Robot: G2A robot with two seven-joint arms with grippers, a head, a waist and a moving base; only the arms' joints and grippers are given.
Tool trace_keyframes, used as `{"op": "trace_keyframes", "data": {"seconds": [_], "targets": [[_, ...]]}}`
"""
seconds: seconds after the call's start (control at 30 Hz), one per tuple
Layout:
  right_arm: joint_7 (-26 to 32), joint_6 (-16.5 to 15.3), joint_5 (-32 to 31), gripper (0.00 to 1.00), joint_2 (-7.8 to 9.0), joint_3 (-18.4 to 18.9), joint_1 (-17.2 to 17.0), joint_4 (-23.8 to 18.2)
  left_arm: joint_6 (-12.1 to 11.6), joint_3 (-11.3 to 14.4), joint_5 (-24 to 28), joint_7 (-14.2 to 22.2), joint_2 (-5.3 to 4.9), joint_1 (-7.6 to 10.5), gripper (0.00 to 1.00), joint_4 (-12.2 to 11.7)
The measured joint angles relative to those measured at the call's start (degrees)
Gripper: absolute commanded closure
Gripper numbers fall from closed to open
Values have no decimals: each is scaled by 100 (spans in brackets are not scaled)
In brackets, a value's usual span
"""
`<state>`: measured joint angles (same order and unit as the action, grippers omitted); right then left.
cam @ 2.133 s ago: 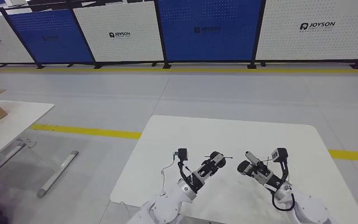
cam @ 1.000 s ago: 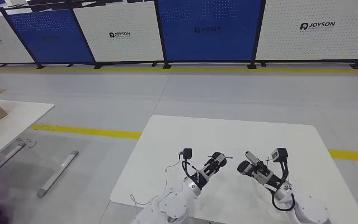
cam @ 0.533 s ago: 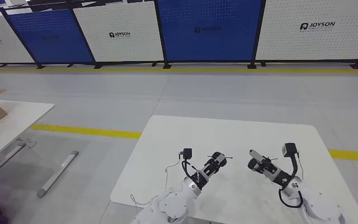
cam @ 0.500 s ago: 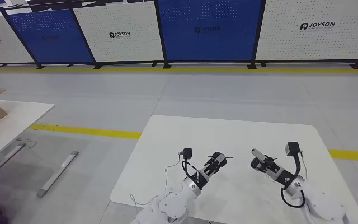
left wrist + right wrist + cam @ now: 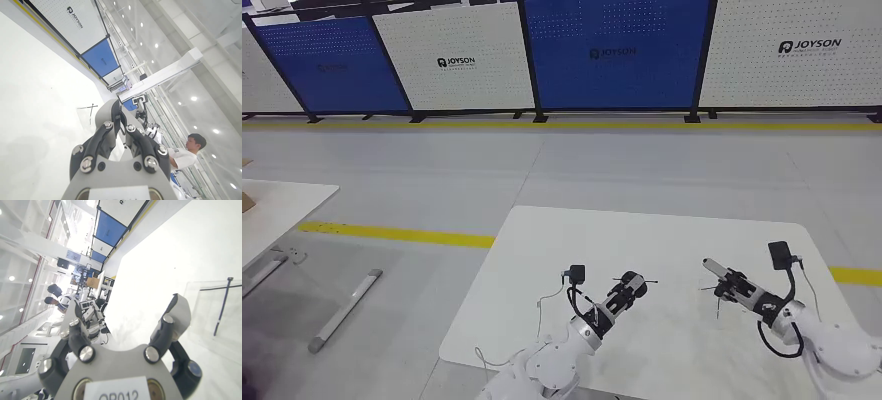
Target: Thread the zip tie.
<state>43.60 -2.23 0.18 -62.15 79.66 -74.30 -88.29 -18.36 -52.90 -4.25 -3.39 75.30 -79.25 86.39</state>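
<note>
Threading isn't visibly done. Two black ties point(image 5: 227, 287) lie crossed on the table point(image 5: 642, 240) near the right gripper point(image 5: 125, 302), which gapes wide and empty. The left gripper point(image 5: 118, 108) is pinched closed; a dark strand point(image 5: 647, 281) crosses its tip, maybe a tie. The ties are thin and straight.

My white counter point(image 5: 572, 240) stands on a pale grey floor point(image 5: 442, 170) crossed by a yellow line point(image 5: 392, 234). Ahead of me, blue and white pegboard panels point(image 5: 617, 55) fence the far side; another white table point(image 5: 282, 205) sits left.
</note>
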Motion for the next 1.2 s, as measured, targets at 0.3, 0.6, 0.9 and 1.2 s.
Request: {"op": "trace_keyframes", "data": {"seconds": [0.3,0.6,0.9,1.2], "targets": [[476,15,-1169,0,92,-113,282,-50,0,0,0,0,0,0,100,0],[1306,12,-2223,0,136,-486,1055,463,0,0,0,0,0,0,100,0],[1242,30,-2454,0,119,-645,1299,742,0,0,0,0,0,0,100,0],[1545,-282,-2947,0,170,-735,1415,631,0,0,0,0,0,0,100,0]]}}
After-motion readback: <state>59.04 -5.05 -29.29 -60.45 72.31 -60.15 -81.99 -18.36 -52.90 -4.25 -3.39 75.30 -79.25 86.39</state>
